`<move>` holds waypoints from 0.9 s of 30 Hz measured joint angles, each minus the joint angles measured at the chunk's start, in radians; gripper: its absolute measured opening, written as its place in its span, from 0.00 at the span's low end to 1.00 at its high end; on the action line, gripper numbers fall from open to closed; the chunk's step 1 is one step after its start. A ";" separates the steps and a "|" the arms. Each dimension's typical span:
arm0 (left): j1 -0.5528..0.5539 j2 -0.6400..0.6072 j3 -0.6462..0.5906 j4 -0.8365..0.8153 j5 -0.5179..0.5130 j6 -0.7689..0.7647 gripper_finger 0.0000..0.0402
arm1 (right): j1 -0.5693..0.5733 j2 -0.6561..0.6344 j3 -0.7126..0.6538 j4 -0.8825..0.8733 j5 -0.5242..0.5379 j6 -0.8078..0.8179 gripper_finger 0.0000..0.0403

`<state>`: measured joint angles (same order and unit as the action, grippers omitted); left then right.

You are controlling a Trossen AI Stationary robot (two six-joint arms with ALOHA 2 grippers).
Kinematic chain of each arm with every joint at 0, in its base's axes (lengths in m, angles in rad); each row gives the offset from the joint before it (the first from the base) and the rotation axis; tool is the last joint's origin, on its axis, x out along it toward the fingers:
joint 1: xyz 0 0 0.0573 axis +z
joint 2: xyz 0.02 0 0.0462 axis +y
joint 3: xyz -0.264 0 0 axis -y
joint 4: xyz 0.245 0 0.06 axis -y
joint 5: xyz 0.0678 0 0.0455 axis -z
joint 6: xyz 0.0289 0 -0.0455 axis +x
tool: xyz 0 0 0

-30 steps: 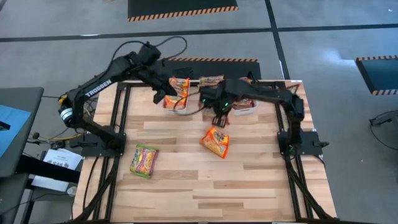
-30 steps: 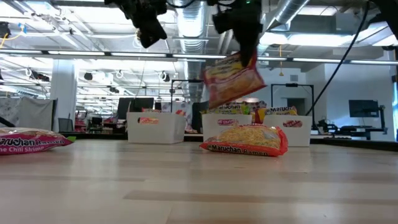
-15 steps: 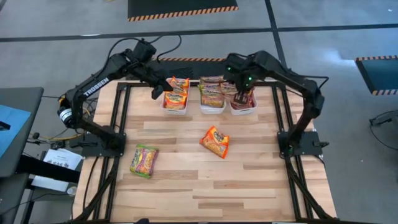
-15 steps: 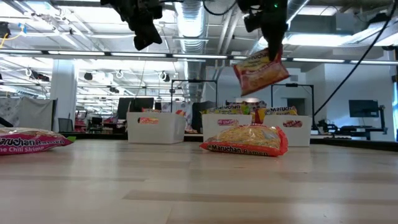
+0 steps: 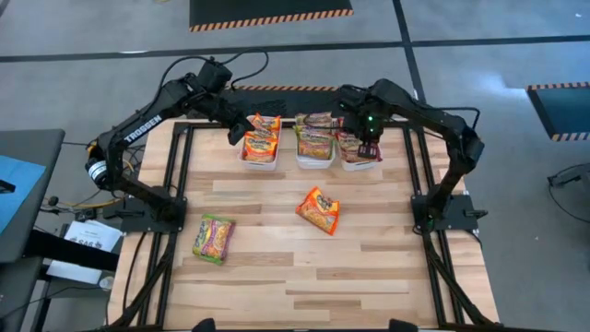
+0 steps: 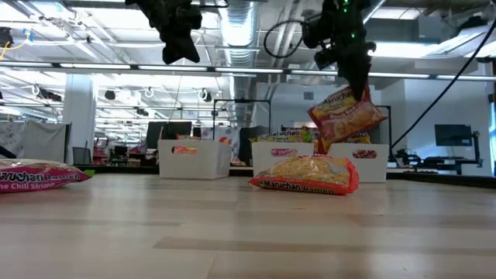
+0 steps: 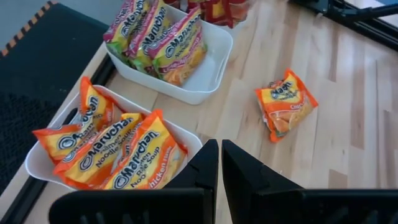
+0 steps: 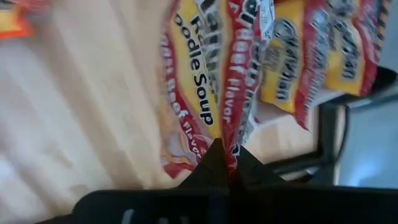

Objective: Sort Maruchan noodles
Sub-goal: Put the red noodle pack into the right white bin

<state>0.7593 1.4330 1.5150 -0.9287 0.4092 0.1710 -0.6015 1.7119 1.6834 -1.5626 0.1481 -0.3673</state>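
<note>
Three white bins stand along the table's far edge: the left bin point(image 5: 259, 159) holds orange Maruchan noodles, the middle bin point(image 5: 314, 162) green-pink ones, the right bin point(image 5: 361, 164) red ones. My right gripper point(image 5: 363, 138) is over the right bin, shut on a red packet point(image 6: 346, 116). My left gripper point(image 5: 235, 136) hovers shut above the left bin point(image 7: 37, 168), holding nothing. An orange packet point(image 5: 319, 209) lies flat mid-table. A green-pink packet point(image 5: 214, 238) lies flat at the near left. My right gripper pinches the red packet's crimped end edge point(image 8: 231, 140) between its two fingers. The fingers come from above, pointing down. The packet hangs tilted below them point(image 6: 353, 97), lifted clear of the table, over the right bin.
Bare wood takes up the table's near half and right side. Black frame rails point(image 5: 426, 175) run along both side edges. In the low view the orange packet point(image 6: 307, 175) lies in front of the bins.
My right gripper has carried the red packet from above the table's middle toward the far right, over the right bin. The packet has stayed at about the same height and still hangs tilted. My left gripper has stayed above the left bin.
</note>
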 joint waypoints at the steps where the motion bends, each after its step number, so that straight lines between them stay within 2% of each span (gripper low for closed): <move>1: 0.000 0.000 0.000 0.000 -0.002 -0.001 0.02 | -0.007 0.000 -0.016 0.008 0.033 -0.004 0.01; 4: 0.000 0.000 0.000 0.005 -0.003 -0.007 0.02 | -0.034 0.009 -0.042 0.002 0.134 -0.008 0.01; 6: 0.000 0.000 0.000 0.005 -0.003 -0.010 0.02 | -0.058 0.010 -0.046 -0.002 0.162 -0.009 0.01; 11: 0.000 0.000 0.000 0.005 -0.005 -0.010 0.02 | -0.085 0.010 -0.046 0.017 0.141 -0.008 0.01; 15: 0.000 0.000 0.000 0.005 -0.006 -0.010 0.02 | -0.049 0.010 -0.046 0.058 0.079 -0.005 0.01; 20: 0.000 0.000 0.000 0.004 -0.008 -0.010 0.02 | 0.002 0.010 -0.049 0.111 0.062 0.050 0.01; 27: 0.000 0.000 0.000 -0.009 -0.032 -0.011 0.02 | 0.009 0.010 -0.148 0.177 0.064 0.053 0.01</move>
<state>0.7593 1.4334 1.5146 -0.9381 0.3775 0.1603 -0.5922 1.7214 1.5355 -1.3861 0.2124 -0.3139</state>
